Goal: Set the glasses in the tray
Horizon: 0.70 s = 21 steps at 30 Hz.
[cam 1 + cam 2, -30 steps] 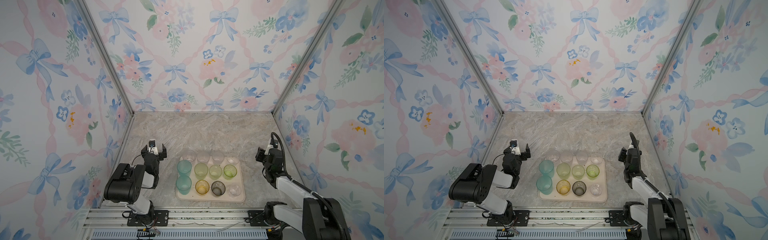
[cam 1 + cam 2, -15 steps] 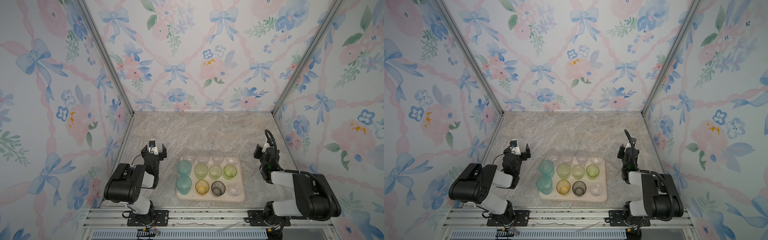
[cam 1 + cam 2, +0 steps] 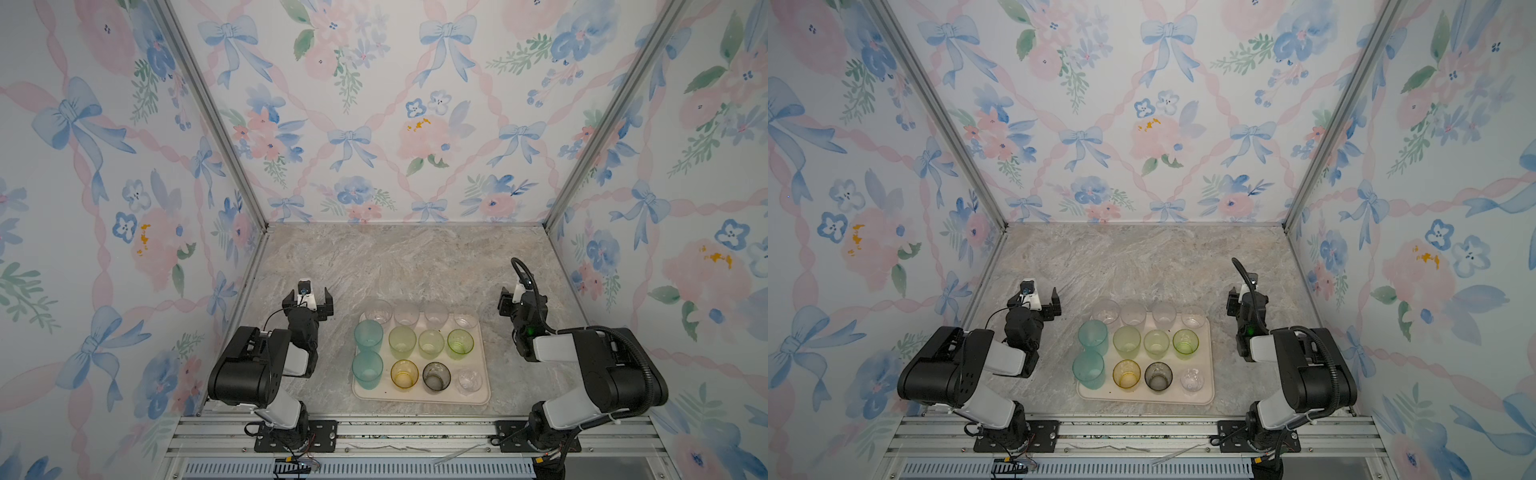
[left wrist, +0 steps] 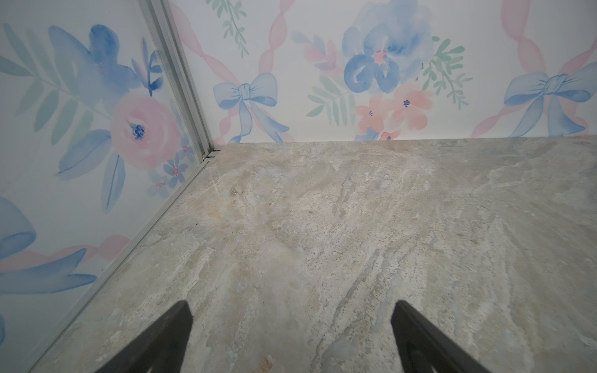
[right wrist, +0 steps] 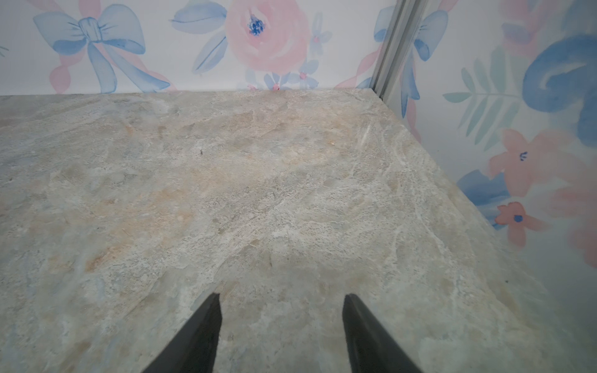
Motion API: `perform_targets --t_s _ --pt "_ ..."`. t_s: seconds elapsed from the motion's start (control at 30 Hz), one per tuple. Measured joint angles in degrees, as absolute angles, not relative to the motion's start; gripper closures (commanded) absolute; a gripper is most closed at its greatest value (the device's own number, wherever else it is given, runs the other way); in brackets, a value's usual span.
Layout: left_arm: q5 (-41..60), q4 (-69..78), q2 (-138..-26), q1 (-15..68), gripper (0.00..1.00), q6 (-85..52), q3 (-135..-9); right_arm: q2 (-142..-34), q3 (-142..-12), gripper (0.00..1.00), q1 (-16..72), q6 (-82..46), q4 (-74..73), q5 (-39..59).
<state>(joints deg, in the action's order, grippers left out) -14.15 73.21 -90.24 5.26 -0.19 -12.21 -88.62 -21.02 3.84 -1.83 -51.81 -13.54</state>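
The beige-pink tray [image 3: 415, 398] [image 3: 1142, 397] lies near the table's front edge in both top views. All the glasses I see stand upright in it in rows. There are two teal [image 3: 368, 334], several clear [image 3: 406, 313] along its far edge, pale green [image 3: 402, 340], bright green [image 3: 460, 343], amber [image 3: 404, 373], smoky grey [image 3: 436, 376] and one more clear [image 3: 470, 379]. My left gripper [image 3: 308, 301] [image 4: 291, 305] hangs open and empty left of the tray. My right gripper [image 3: 513, 301] [image 5: 281, 296] is open and empty to its right. Both wrist views show only bare marble.
Flowered walls close the marble table [image 3: 407, 262] on three sides, with metal corner posts [image 3: 552, 224]. An aluminium rail [image 3: 415, 432] with both arm bases runs along the front. Both arms are folded back over their bases.
The right arm has folded back over its base, its gripper staying just right of the tray, and its jaws stand a little wider. The left arm and the glasses have not moved.
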Motion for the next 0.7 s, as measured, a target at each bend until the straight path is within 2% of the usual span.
perform_targets --t_s 0.03,0.7 --pt "-14.15 73.21 -90.24 5.26 0.02 -0.21 -12.21 -88.62 -21.02 0.03 3.86 -1.87 -51.83 -13.58" --pt "-14.15 73.21 -90.24 5.26 0.02 -0.19 -12.21 -88.62 -21.04 0.03 3.86 -1.21 -51.83 -13.56"
